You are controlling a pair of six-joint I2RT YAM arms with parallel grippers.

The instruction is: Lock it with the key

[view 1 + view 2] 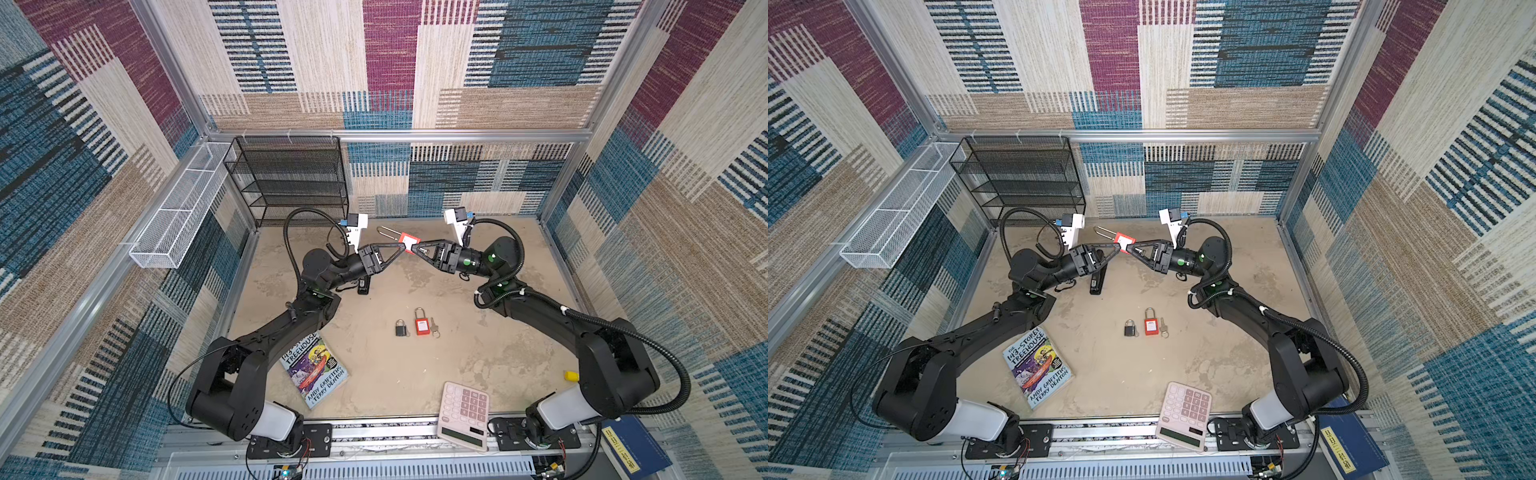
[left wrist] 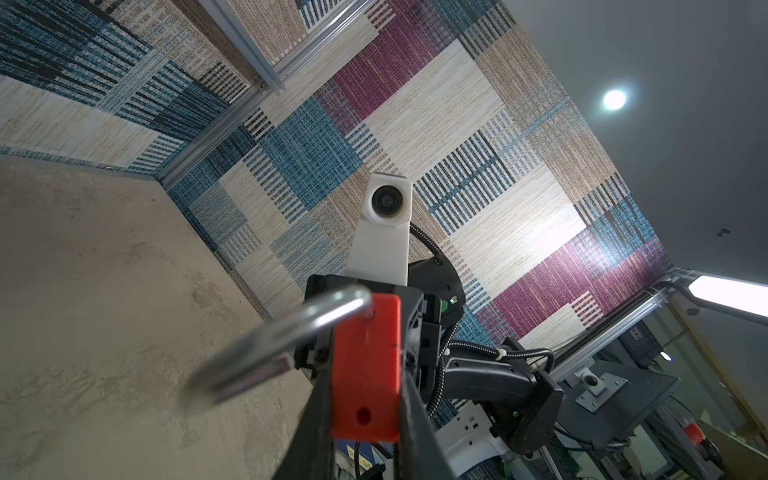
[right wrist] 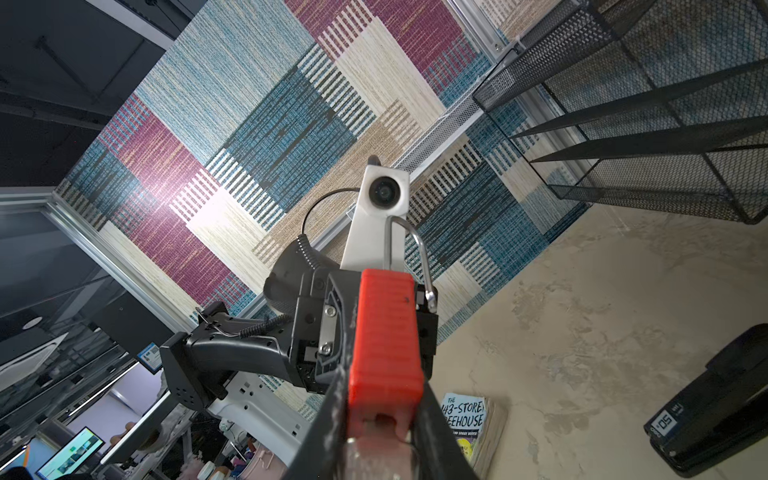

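A red padlock (image 1: pixel 407 240) (image 1: pixel 1124 240) hangs in the air over the far middle of the table. My left gripper (image 1: pixel 404 245) (image 2: pixel 365 361) is shut on its red body (image 2: pixel 365 374). The long steel shackle (image 1: pixel 385 233) (image 3: pixel 419 253) stands open, with one end free of the body. From the opposite side my right gripper (image 1: pixel 412 248) (image 3: pixel 384 374) meets the lock's bottom end. Its fingers are closing on the lock's red body; between them is a silver key (image 3: pixel 376 457), which looks blurred and sits at the keyhole. In both top views the two grippers' tips almost touch.
On the table lie a second red padlock (image 1: pixel 422 324), a small black padlock (image 1: pixel 401 328) and a loose key (image 1: pixel 434 328). A book (image 1: pixel 313 370), calculator (image 1: pixel 463 415) and black stapler (image 1: pixel 363 284) lie around. A black mesh shelf (image 1: pixel 286 178) and white basket (image 1: pixel 178 208) stand back left.
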